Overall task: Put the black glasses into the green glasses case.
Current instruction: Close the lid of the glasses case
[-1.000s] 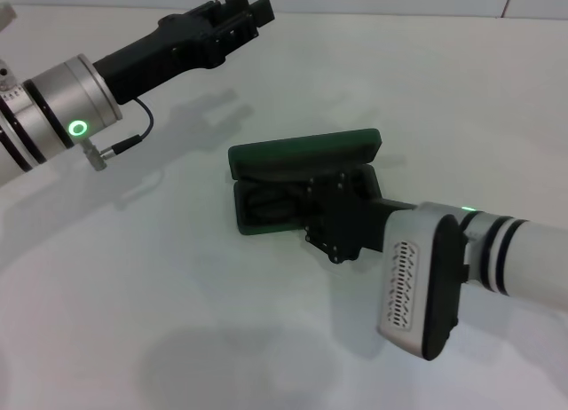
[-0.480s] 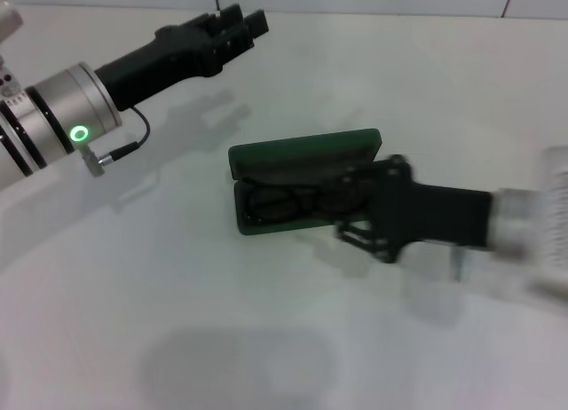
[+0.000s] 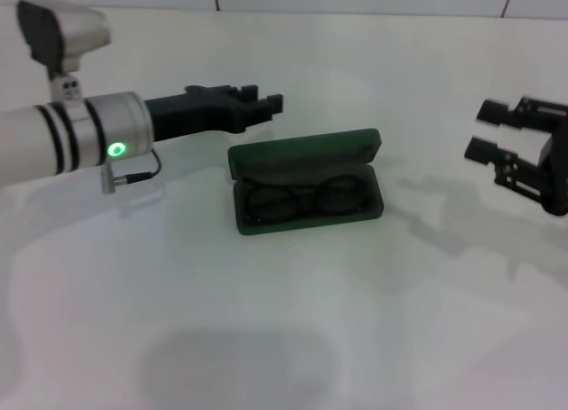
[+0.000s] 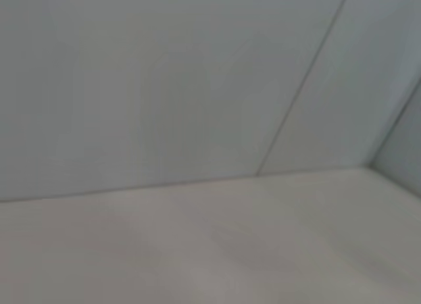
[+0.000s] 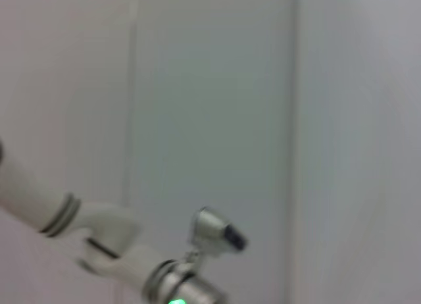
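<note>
In the head view, our right hand (image 3: 491, 135), a black two-fingered unit, hangs well to the side of the dark green hinged hard case (image 3: 306, 181), its fingers spread apart and holding nothing. Our left hand (image 3: 262, 100) reaches in just behind the raised lid, level above the white tabletop (image 3: 266, 339); its fingers are more than half open and grip nothing. The case lies open between the two hands, nearer the left one, and the thin black glasses (image 3: 303, 199) with rounded lenses rest inside its lower tray, across the dark lining. We judge the placing done and only the lid left to close. What could go wrong: the left hand is so close to the lid's back edge that a careless push could slide the whole case over the smooth tabletop or snap the lid down on a temple arm that is not fully seated; we cannot tell whether the temples lie flat. In the left wrist view we see only bare wall and tabletop. In the right wrist view we see wall and the left arm's silver forearm (image 5: 184, 284), no case.
</note>
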